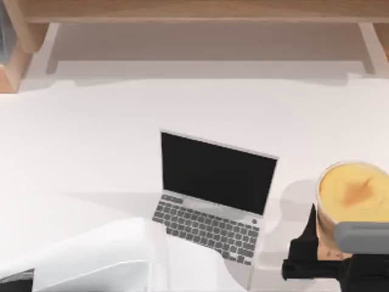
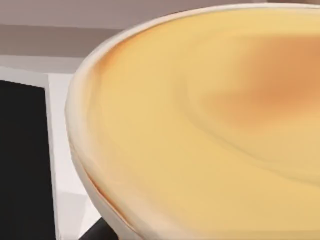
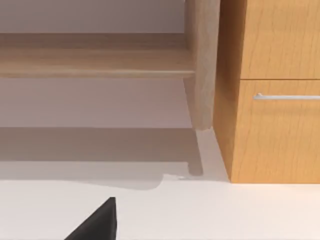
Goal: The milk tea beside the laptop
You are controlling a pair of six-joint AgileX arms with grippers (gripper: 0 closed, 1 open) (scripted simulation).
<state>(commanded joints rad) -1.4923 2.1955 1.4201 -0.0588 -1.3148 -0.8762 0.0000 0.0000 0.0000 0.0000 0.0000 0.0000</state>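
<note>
The milk tea [image 1: 352, 191] is to the right of the laptop [image 1: 209, 194]. It is near the laptop but not touching it. The left end effector [image 1: 322, 249] has its dark fingers around the tan side of the cup, and I think it is gripping the milk tea. A soft shadow lies on the tabletop [image 1: 91, 152] between the laptop and the cup, so the cup looks lifted a little. It is held upright, which keeps the creamy top from spilling.

The left arm comes in past the front of the laptop, close to the keys. There is a bare strip of tabletop right of the laptop where the cup could go down. The laptop's open screen edge is the thing to stay away from.

The right end effector [image 3: 97, 220] is parked away from the laptop, facing a wooden shelf [image 3: 95, 62] and a cabinet [image 3: 275, 125]. I cannot tell its grip.
</note>
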